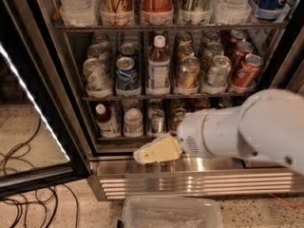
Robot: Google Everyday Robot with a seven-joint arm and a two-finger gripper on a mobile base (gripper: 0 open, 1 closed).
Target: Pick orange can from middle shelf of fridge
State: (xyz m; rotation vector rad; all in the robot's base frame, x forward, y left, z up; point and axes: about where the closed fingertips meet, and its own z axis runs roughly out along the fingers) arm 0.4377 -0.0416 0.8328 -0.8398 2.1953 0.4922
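The orange can [188, 72] stands at the front of a row on the middle shelf [118, 98] of the fridge [76, 122], right of a clear bottle [158, 66] and left of a silver-green can [218, 71]. Red cans [247, 70] stand at the shelf's right end. My gripper [156, 150], pale yellow, is low in front of the fridge's bottom sill, below and left of the orange can and well apart from it. It holds nothing that I can see. My white arm [242, 127] hides the right part of the bottom shelf.
The glass door [33, 103] with a lit strip stands open at the left. Cables [23, 175] lie on the floor there. A ribbed steel grille [199, 180] runs below the sill. A clear plastic bin [171, 213] sits on the floor in front. Cans and clear bottles fill the top shelf [156, 26].
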